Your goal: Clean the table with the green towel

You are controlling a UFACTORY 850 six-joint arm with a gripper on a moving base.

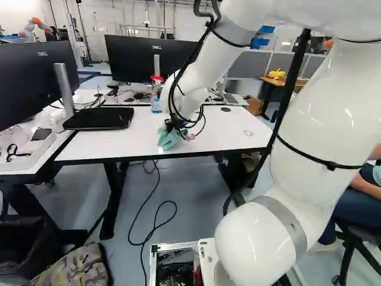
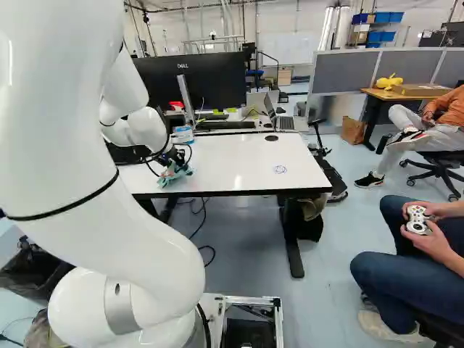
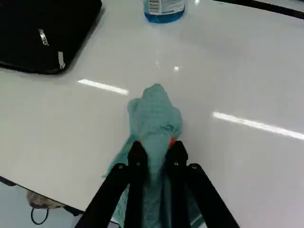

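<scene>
One monitor [image 1: 36,83] stands at the left of the left base view, on a desk beside the tabletop [image 1: 128,146]. We log a black case [image 1: 100,118] lying flat at the tabletop's far left corner; two zipper pulls show on it in the wrist view. Next, a second monitor [image 1: 146,56] stands beyond the far edge. We note a spray bottle [image 1: 156,102] with a red head and blue liquid, upright by the far edge, right of the case.

Green towel [image 1: 171,138]: on the tabletop, left of its middle, nearer the near edge than the far one. Gripper [image 1: 171,126]: comes down onto the towel from above. In the wrist view we read the gripper [image 3: 156,146] as clamped on the cloth, one finger against either side of the bunch. A rounded fold sticks out ahead of the fingertips; looser cloth spreads below them. The bottle stands ahead of the towel, well apart from it.

Farther right we record a black round cap [image 2: 271,138] set in the surface close to the far edge, and a blue scribble [image 2: 280,169] toward the right edge, apart from the towel.
</scene>
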